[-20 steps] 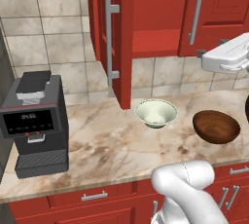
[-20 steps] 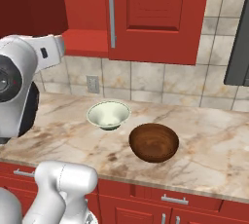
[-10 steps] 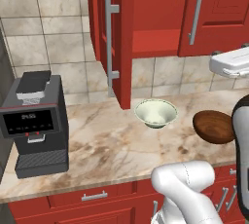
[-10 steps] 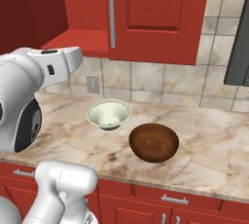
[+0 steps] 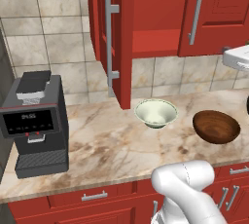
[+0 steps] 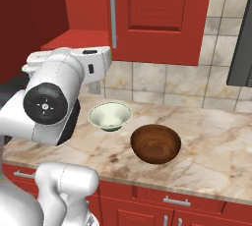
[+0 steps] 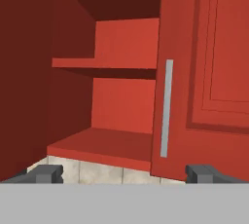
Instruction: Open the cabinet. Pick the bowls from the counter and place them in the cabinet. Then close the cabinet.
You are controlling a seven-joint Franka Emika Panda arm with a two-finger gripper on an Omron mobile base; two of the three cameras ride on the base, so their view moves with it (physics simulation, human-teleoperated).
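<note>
Hanging above the counter (image 5: pixel 107 145): cabinet (image 7: pixel 121 82), left door swung open, right door shut; coffee machine (image 5: pixel 34 125) at counter's left; cream-green bowl (image 5: pixel 155 113) beside brown wooden bowl (image 5: pixel 216 126) on counter; gripper (image 7: pixel 124 173) spread wide, empty, facing the shelf

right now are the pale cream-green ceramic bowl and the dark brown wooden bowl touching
Apart. The right base view shows a strip of bare marble between the pale cream-green ceramic bowl and the dark brown wooden bowl.

You see the cabinet (image 5: pixel 146 18) with its left door swung open; cream bowl (image 5: pixel 155 113) and brown bowl (image 5: pixel 216 126) upright on the counter (image 5: pixel 107 145), brown at cream's 3 o'clock.
</note>
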